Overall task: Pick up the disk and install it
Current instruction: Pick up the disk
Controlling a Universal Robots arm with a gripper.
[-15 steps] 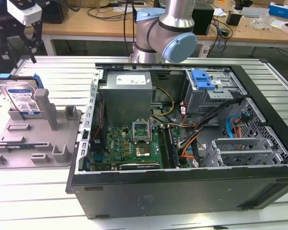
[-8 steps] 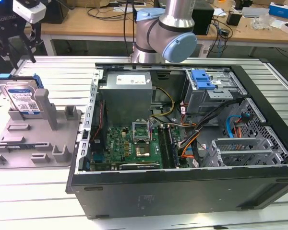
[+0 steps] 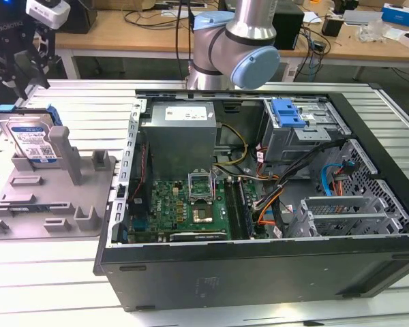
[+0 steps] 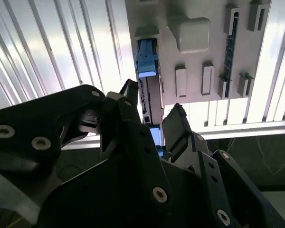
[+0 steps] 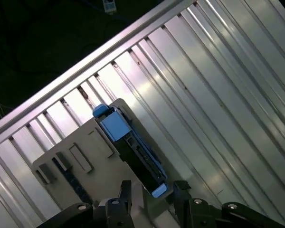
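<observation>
1. At the exterior view's ten o'clock, the disk (image 3: 31, 139) stands on edge in a grey holder (image 3: 61, 204) on the ribbed table (image 3: 75, 95).
2. The pincer (image 4: 153, 108) hangs just above the disk. In the second wrist view its fingers (image 4: 178, 118) stand apart, released, one on each side of the blue-framed end, grasping nothing.
3. At twelve o'clock rises the robot arm (image 3: 242, 41).
4. From centre to four o'clock lies the open computer case (image 3: 259, 279), with a grey power-supply box (image 3: 180, 133) inside and a blue latch (image 3: 287, 112) at one o'clock.

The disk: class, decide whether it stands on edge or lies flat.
On edge: the disk stands upright in a slot of the grey holder, its labelled face sideways.
</observation>
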